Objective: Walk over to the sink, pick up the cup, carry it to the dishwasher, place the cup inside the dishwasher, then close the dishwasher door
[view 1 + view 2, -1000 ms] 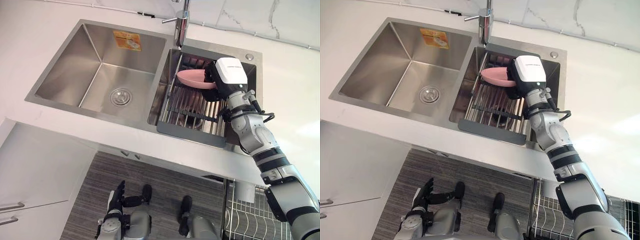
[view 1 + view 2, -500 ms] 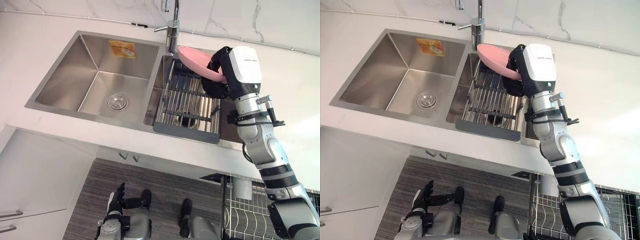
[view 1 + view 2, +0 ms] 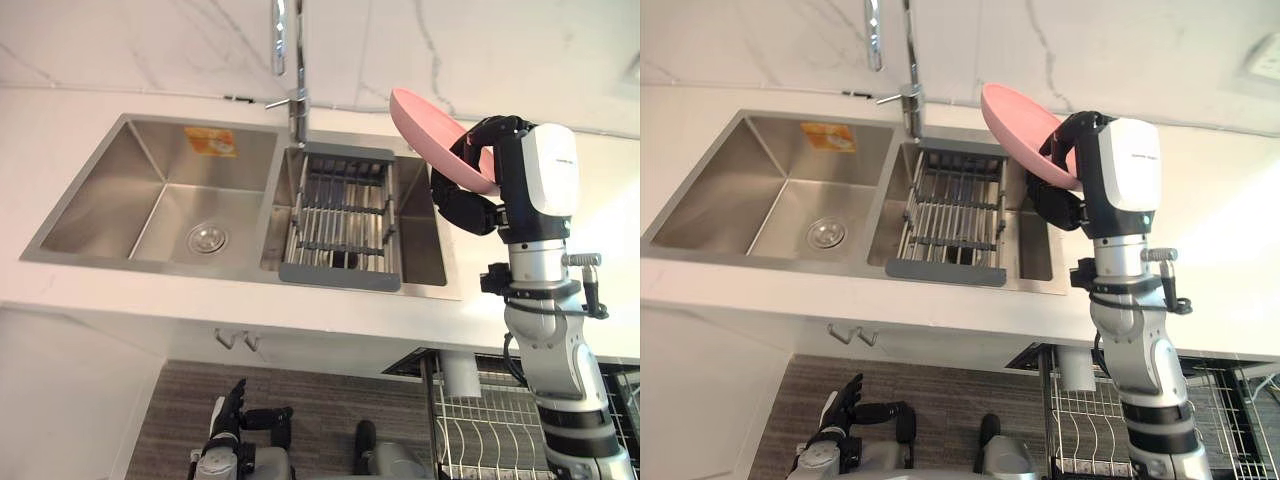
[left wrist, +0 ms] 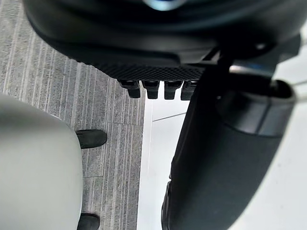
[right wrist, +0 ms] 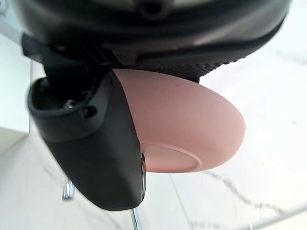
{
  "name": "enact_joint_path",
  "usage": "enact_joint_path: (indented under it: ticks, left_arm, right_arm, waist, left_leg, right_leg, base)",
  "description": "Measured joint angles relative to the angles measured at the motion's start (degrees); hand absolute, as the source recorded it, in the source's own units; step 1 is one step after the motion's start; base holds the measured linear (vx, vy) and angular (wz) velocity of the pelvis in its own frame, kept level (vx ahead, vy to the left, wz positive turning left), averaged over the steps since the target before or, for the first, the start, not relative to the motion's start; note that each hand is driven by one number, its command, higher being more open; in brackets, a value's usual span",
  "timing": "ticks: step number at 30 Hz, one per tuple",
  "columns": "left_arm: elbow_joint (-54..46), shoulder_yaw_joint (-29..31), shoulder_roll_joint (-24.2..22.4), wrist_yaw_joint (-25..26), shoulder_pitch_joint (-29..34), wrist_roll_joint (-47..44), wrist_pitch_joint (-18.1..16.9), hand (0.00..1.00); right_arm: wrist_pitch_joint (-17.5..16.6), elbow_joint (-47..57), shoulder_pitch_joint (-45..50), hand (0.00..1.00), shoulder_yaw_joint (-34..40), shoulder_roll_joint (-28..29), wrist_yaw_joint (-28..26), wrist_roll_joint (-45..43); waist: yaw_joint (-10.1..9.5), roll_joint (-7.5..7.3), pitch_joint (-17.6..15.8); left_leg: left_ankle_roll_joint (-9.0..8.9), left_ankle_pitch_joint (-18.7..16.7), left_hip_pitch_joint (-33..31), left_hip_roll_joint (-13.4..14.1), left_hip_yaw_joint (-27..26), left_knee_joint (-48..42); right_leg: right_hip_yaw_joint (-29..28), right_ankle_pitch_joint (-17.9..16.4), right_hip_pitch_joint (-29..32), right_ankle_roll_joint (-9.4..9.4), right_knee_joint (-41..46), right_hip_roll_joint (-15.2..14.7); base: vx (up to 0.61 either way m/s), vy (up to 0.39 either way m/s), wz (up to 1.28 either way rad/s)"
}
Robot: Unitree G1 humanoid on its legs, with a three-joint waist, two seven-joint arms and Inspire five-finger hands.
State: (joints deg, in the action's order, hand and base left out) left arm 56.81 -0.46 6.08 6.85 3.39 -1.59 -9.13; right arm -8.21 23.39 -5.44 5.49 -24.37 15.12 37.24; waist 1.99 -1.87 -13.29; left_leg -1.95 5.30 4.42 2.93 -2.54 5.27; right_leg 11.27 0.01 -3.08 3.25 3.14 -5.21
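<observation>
sink (image 3: 100,195): brushed steel | bowl (image 3: 425,125): smooth matt pink | counter (image 3: 80,290): smooth white

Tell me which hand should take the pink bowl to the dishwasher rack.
Right. The right hand grips the pink bowl by the sink, and the dishwasher rack sits below that arm. The left hand hangs low near the floor, holding nothing.

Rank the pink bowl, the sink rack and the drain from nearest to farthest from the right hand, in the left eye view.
1. pink bowl: gripped by the right hand.
2. rack: in the right basin, left of the hand.
3. drain: in the left basin, farthest left.
</observation>
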Motion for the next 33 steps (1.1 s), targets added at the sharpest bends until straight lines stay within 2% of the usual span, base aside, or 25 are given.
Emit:
enact_joint_path:
  ticks: [6,14,23,27,31,33]
  left_arm:
    - [2.0,-0.2,-0.3,-0.2,0.3,2.7,0.1,1.00]
    - [2.4,-1.2,-0.4,-0.2,1.2,2.8,0.0,1.00]
    - [3.8,-2.6,-1.2,-0.7,1.9,2.9,0.0,1.00]
    - [3.9,-2.7,-1.7,-0.7,2.2,2.9,-0.1,1.00]
    - [3.8,-3.8,-1.9,-0.8,2.6,2.9,-0.3,1.00]
    - [3.8,-4.4,-2.5,-0.8,2.6,2.9,-0.7,1.00]
  right_arm:
    - [-2.2,5.6,9.5,0.00,1.6,3.8,0.1,-0.1]
    - [-2.1,6.8,17.7,0.00,5.7,9.1,0.5,-0.1]
    - [-1.0,6.7,24.0,0.00,13.0,11.2,0.8,-0.1]
    - [-0.1,5.5,25.2,0.00,17.2,11.1,1.3,-0.1]
    - [1.0,3.3,26.4,0.00,20.8,10.8,1.7,0.0]
    - [1.6,1.2,26.4,0.00,22.7,9.9,2.3,0.0]
  waist:
    - [0.84,0.15,2.8]
    - [2.08,0.58,4.4]
    - [3.93,2.48,6.1]
    - [5.44,3.39,6.0]
    - [6.63,4.36,5.6]
    - [7.53,5.39,4.9]
  left_leg:
    - [-0.28,-1.4,2.8,0.2,-2.2,0.0]
    - [-0.15,-2.6,4.0,0.2,-4.4,0.0]
    - [-0.58,-4.1,6.3,0.2,-10.9,-0.3]
    - [-0.55,-4.9,6.8,0.1,-14.7,-0.3]
    - [-0.63,-6.7,6.1,-0.1,-17.4,-1.7]
    - [-0.53,-8.5,4.4,-0.2,-19.3,-4.4]
  right_leg:
    - [-2.1,-0.2,-1.7,0.21,-0.4,0.3]
    - [-4.3,-0.5,-1.5,0.44,-0.3,0.3]
    - [-10.4,-0.3,0.0,0.61,1.0,0.9]
    - [-14.1,-0.6,2.1,0.72,2.5,1.4]
    - [-16.8,-2.5,5.5,0.96,6.2,1.6]
    - [-19.0,-3.4,8.0,1.13,8.6,1.8]
  base:
    - [0.00,0.003,-0.20]
    - [-0.01,0.013,-0.14]
    - [0.05,0.024,-0.38]
    - [0.03,0.023,-0.46]
    - [0.00,0.011,-0.38]
    - [0.02,0.003,-0.46]
